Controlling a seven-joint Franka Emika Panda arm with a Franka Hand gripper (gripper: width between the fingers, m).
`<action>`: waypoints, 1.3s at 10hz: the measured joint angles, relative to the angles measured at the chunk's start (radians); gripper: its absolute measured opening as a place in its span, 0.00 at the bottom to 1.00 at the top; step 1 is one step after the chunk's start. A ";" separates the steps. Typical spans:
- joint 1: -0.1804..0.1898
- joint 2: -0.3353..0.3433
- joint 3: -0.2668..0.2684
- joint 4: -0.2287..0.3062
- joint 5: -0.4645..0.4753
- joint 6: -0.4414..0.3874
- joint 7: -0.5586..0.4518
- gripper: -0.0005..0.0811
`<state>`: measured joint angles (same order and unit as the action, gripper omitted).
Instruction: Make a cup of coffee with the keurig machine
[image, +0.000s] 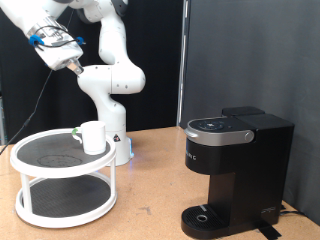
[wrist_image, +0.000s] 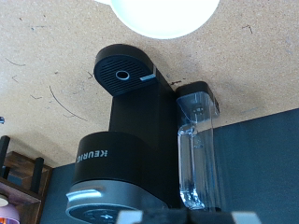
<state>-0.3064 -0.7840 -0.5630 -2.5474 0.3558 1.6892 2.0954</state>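
The black keurig machine (image: 237, 168) stands on the wooden table at the exterior view's right, lid closed, silver top panel facing up. The white cup (image: 93, 137) sits on the top tier of a round white two-tier stand (image: 30, 155) at the left, with its partly green handle facing left. My gripper (image: 76, 68) hangs high at the top left, well above the stand and far from the machine, with nothing visible between its fingers. The wrist view looks down on the machine (wrist_image: 131, 140), its round drip base (wrist_image: 124, 73) and its clear water tank (wrist_image: 193, 154).
The arm's white base (image: 112, 95) stands behind the stand. A black curtain closes off the back. A bright white round shape (wrist_image: 164, 13) sits at the edge of the wrist view. Bare wooden table (image: 150, 190) lies between stand and machine.
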 joint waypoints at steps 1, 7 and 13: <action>0.000 0.009 -0.004 0.000 0.000 0.004 -0.001 0.01; 0.000 0.024 -0.012 -0.001 -0.004 0.004 -0.007 0.01; -0.016 0.024 -0.015 -0.066 -0.022 0.066 -0.029 0.01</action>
<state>-0.3229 -0.7602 -0.5783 -2.6136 0.3338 1.7549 2.0666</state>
